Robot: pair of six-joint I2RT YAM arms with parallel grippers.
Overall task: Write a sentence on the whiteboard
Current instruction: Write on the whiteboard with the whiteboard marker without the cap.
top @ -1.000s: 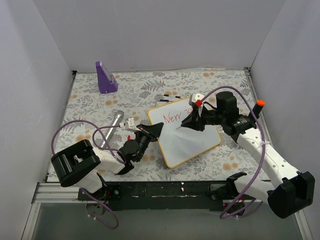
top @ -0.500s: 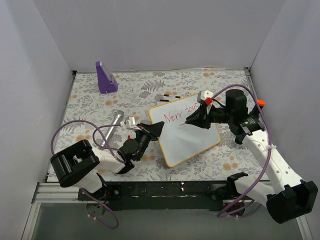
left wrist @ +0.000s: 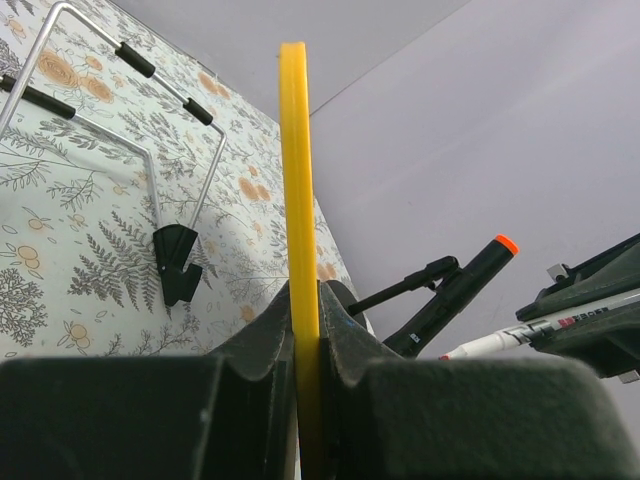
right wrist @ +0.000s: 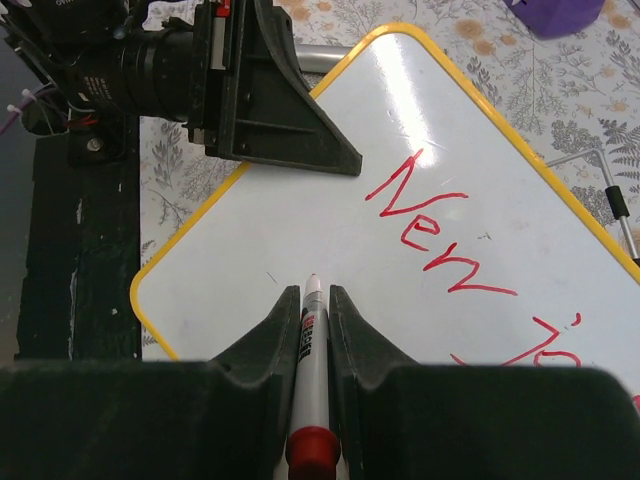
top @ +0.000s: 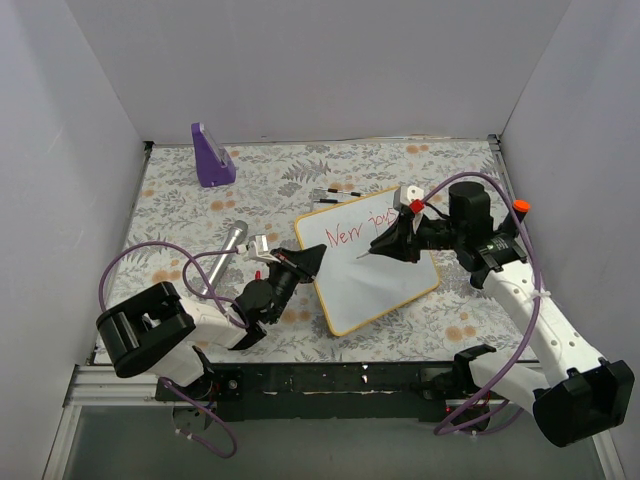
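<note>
Moved: right gripper (top: 385,243) has shifted only slightly; whiteboard (top: 372,285) and left gripper (top: 306,262) have stayed put.
Counter: the whiteboard is held askew above the floral counter (top: 180,215), just right of centre.
Left: clenched on the whiteboard's 9 o'clock edge, likely to steady it against pen pressure.
Right: clamped around a marker (right wrist: 310,325), tip just off bare white at 6 o'clock of "New", probably to start line two.
Sentence: the sentence (right wrist: 440,235) reads "New joys" in red, apparently unfinished.

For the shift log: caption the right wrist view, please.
Right hand grips a marker, tip at the whiteboard below red writing "New jo", while the left hand clamps its yellow edge.
</note>
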